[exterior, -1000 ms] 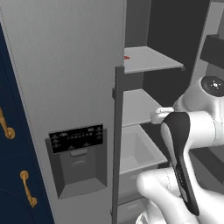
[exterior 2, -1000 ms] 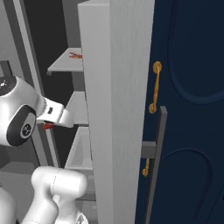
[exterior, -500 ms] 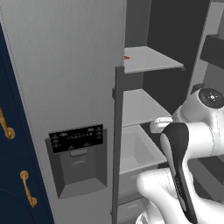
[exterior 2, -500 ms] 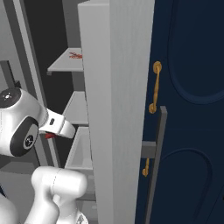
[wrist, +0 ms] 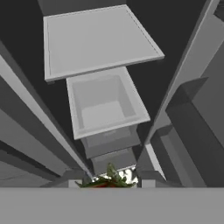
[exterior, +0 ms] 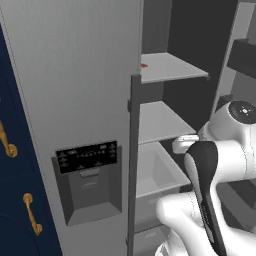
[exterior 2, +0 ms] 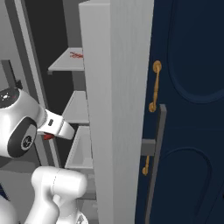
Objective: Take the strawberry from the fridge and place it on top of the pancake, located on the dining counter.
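Light grey panels frame the open fridge point(exterior: 85, 90), its dark dispenser panel point(exterior: 87, 156) set in the closed door beside a long vertical handle point(exterior: 134, 165). In the hand view the tool point(wrist: 109, 181) is clenched on the strawberry point(wrist: 107, 179), green leaves and a sliver of red showing between the tips. It hangs in front of an open drawer point(wrist: 105, 105) and a bare shelf point(wrist: 98, 39). From the right base view, a red speck, probably the same fruit, peeks below the wrist point(exterior 2: 54, 127). Navy cabinets point(exterior 2: 188, 109) with brass handles point(exterior 2: 154, 87) flank the fridge.
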